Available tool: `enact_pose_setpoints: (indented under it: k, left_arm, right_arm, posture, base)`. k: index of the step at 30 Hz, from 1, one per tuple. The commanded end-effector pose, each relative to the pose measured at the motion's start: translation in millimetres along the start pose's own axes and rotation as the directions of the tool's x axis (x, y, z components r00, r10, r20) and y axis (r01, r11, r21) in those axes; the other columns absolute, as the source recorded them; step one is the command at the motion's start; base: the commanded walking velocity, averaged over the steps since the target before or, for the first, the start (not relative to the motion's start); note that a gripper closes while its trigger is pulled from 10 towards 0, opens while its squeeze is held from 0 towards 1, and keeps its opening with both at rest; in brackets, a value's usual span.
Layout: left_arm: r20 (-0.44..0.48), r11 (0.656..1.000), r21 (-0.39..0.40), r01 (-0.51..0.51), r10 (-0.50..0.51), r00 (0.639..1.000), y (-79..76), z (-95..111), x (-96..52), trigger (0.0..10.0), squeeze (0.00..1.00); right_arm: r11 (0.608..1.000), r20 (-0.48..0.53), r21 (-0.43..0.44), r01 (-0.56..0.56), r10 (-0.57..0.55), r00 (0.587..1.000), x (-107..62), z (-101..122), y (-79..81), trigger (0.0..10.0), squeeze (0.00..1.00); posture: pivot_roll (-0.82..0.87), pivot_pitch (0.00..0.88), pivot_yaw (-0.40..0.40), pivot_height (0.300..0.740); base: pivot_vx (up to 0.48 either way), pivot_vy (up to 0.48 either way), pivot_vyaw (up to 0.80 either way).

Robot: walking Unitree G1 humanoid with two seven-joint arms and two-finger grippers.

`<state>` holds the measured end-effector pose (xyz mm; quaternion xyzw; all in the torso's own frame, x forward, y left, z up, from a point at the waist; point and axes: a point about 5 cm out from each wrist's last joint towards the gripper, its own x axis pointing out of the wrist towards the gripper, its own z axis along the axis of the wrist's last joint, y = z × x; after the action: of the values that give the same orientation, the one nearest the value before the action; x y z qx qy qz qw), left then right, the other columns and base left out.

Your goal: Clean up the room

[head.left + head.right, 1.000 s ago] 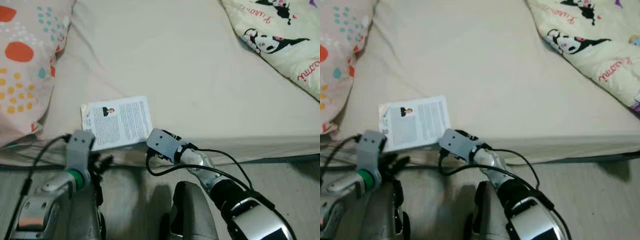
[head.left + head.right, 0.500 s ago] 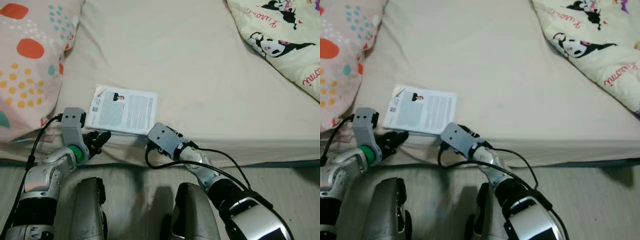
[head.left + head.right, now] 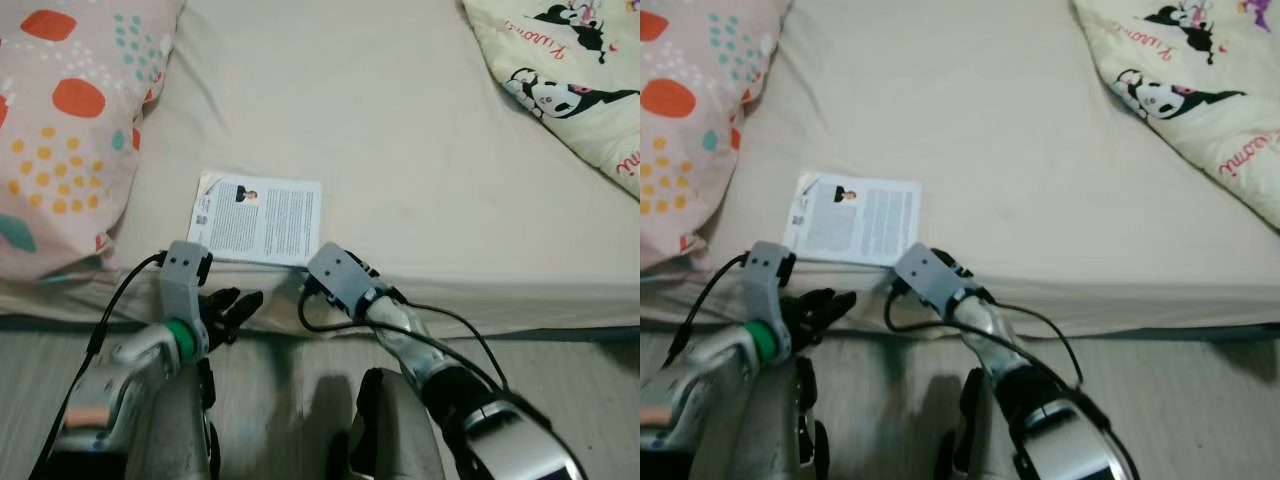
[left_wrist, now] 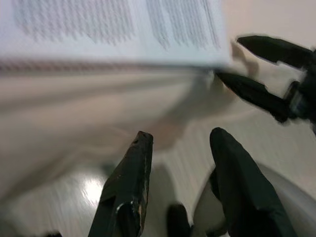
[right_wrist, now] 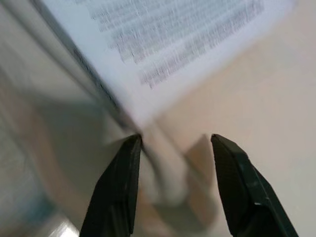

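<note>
On the bed, near its front edge: where the work is.
Bed (image 3: 400,150): beige sheet, wide and bare through the middle; its front edge drops to the floor just ahead of the robot's legs.
Pillow (image 3: 60,130): spotted, at the robot's left, close beside the book.
Quilt (image 3: 570,70): cartoon-printed, far right, well apart from the work.
Book (image 3: 262,219): lies flat, back cover up, its near edge close to the mattress edge.
Left gripper (image 3: 232,310): fingers apart, holding nothing, below the bed edge, pointing towards the book's near side.
Right gripper (image 5: 173,148): fingers spread, empty, at the book's near right corner, at the mattress edge.
Risk: the book is thin and flat, so a finger may slide over the cover or push it deeper onto the bed instead of getting under it; soft bedding could also bunch into the grip.
Room: open sheet beyond and right of the book; the pillow crowds the left, and the mattress edge limits a low approach.
</note>
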<state>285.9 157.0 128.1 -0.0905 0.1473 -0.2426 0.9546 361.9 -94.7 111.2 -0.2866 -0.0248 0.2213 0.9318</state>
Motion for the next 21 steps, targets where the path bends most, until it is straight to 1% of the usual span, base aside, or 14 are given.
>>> enact_pose_setpoints:
  k: [1, 3, 5, 6, 7, 8, 12, 13, 15, 16, 17, 18, 20, 21]
  left_arm:
    - [0.01, 0.997, 0.083, 0.004, -0.005, 1.0, -15.4, -6.0, -10.8, 10.0, 0.0]
    - [0.047, 0.991, 0.13, -0.014, 0.007, 0.999, -21.2, -2.1, -16.9, 10.0, 0.0]
    - [0.047, 0.991, 0.13, -0.014, 0.007, 0.999, -21.2, -2.1, -16.9, 10.0, 0.0]
    - [0.081, 0.986, 0.165, -0.035, 0.022, 0.996, -24.8, 2.2, -22.9, 10.0, 0.0]
    - [0.081, 0.986, 0.165, -0.035, 0.022, 0.996, -24.8, 2.2, -22.9, 10.0, 0.0]
    - [0.108, 0.979, 0.193, -0.066, 0.045, 0.993, -25.1, 5.7, -27.2, 10.0, 0.0]
    - [0.14, 0.971, 0.214, -0.103, 0.074, 0.987, -23.1, 8.9, -29.6, 10.0, 0.0]
    - [0.174, 0.955, 0.253, -0.154, 0.111, 0.978, -20.0, 13.8, -27.7, 10.0, 0.0]
    - [0.261, 0.923, 0.299, -0.242, 0.165, 0.951, -14.8, 28.6, -19.8, 10.0, 0.0]
    - [0.261, 0.923, 0.299, -0.242, 0.165, 0.951, -14.8, 28.6, -19.8, 10.0, 0.0]
    - [0.297, 0.916, 0.299, -0.268, 0.178, 0.938, -14.3, 35.4, -17.0, 10.0, 0.0]
    - [0.297, 0.916, 0.299, -0.268, 0.178, 0.938, -14.3, 35.4, -17.0, 10.0, 0.0]
    - [0.348, 0.923, 0.262, -0.281, 0.182, 0.92, -14.4, 48.9, -10.2, 10.0, 0.0]
    - [0.348, 0.923, 0.262, -0.281, 0.182, 0.92, -14.4, 48.9, -10.2, 10.0, 0.0]
  right_arm:
    - [0.992, -0.053, 0.123, 0.039, -0.033, 0.998, -20.5, -23.7, -0.6, 10.0, 0.0]
    - [0.98, -0.081, 0.195, 0.045, -0.03, 0.996, -35.7, -34.6, 6.3, 10.0, 0.0]
    - [0.98, -0.081, 0.195, 0.045, -0.03, 0.996, -35.7, -34.6, 6.3, 10.0, 0.0]
    - [0.965, -0.122, 0.258, 0.044, -0.013, 0.992, -55.1, -46.7, 15.3, 10.0, 0.0]
    - [0.965, -0.122, 0.258, 0.044, -0.013, 0.992, -55.1, -46.7, 15.3, 10.0, 0.0]
    - [0.952, -0.174, 0.304, 0.042, 0.012, 0.985, -78.9, -61.4, 26.4, 10.0, 0.0]
    - [0.93, -0.251, 0.363, 0.064, 0.031, 0.968, -106.7, -79.0, 38.6, 10.0, 0.0]
    - [0.869, -0.233, 0.474, 0.141, -0.031, 0.972, -107.8, -73.8, 35.3, 10.0, 0.0]
    - [0.685, -0.12, 0.679, 0.264, -0.251, 0.961, -86.9, -41.3, 7.8, 10.0, 0.0]
    - [0.685, -0.12, 0.679, 0.264, -0.251, 0.961, -86.9, -41.3, 7.8, 10.0, 0.0]
    - [0.624, -0.076, 0.733, 0.273, -0.323, 0.943, -79.3, -26.5, -4.8, 10.0, 0.0]
    - [0.624, -0.076, 0.733, 0.273, -0.323, 0.943, -79.3, -26.5, -4.8, 10.0, 0.0]
    - [0.548, -0.001, 0.79, 0.275, -0.447, 0.895, -62.8, 0.9, -30.3, 10.0, 0.0]
    - [0.548, -0.001, 0.79, 0.275, -0.447, 0.895, -62.8, 0.9, -30.3, 10.0, 0.0]
  posture:
    - [0.14, 0.223, -0.088, 0.575]
    - [0.14, 0.217, -0.088, 0.575]
    - [0.14, 0.217, -0.088, 0.575]
    - [0.14, 0.205, -0.089, 0.575]
    - [0.14, 0.205, -0.089, 0.575]
    - [0.12, 0.188, -0.086, 0.575]
    - [0.11, 0.168, -0.075, 0.575]
    - [0.1, 0.157, -0.064, 0.575]
    - [0.07, 0.119, -0.042, 0.575]
    - [0.07, 0.119, -0.042, 0.575]
    - [0.07, 0.108, -0.036, 0.575]
    - [0.07, 0.108, -0.036, 0.575]
    - [0.05, 0.064, -0.02, 0.575]
    - [0.05, 0.064, -0.02, 0.575]
  base:
    - [0.0, 0.0, 0.0]
    - [0.0, 0.0, 0.0]
    - [0.0, 0.0, 0.0]
    - [0.0, 0.0, 0.0]
    - [0.0, 0.0, 0.0]
    - [0.0, 0.0, 0.0]
    - [0.0, 0.0, 0.0]
    - [0.0, 0.0, 0.0]
    - [0.0, 0.0, 0.0]
    - [0.0, 0.0, 0.0]
    - [0.0, 0.0, 0.0]
    - [0.0, 0.0, 0.0]
    - [0.0, 0.0, 0.0]
    - [0.0, 0.0, 0.0]
